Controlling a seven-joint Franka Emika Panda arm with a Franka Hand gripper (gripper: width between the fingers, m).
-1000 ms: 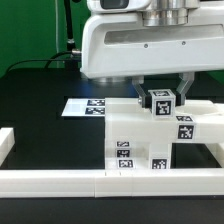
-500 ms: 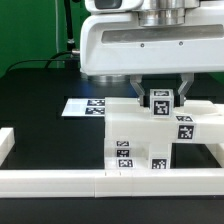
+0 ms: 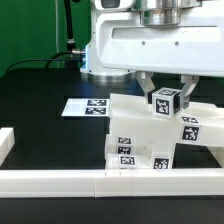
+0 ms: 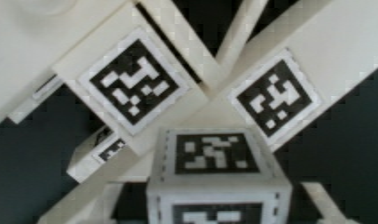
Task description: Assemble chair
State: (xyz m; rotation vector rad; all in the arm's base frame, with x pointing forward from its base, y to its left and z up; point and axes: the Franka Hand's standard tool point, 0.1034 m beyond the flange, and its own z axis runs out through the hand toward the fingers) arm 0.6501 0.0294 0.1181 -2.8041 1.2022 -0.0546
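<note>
Change since earlier frames: we record that the end effector (image 3: 166, 93) and the arm housing (image 3: 150, 45) above it have shifted toward the exterior view's right. The chair (image 3: 133, 128) now leans where it stood squarer before.
End effector state: clamped on the small cube (image 3: 166, 101), with one finger against each side face.
Small cube: tilted, at the top of the chair, with tagged faces toward the exterior camera. In the wrist view the small cube (image 4: 207, 158) shows a tag on its upper face and another on the face below.
Chair location: on the black surface (image 3: 35, 90), just behind the border rail (image 3: 50, 180), toward the exterior view's right.
Chair markings: we count several square tags on its front faces.
Marker board (image 3: 85, 105): flat on the surface, to the exterior view's left of the chair, with its right end hidden behind the chair.
Wrist view detail: a tagged panel (image 4: 133, 82) and a second tagged panel (image 4: 275, 95) slant opposite ways beyond the small cube.
Undetermined: we cannot tell whether the small cube is seated in the chair or only touching it.
</note>
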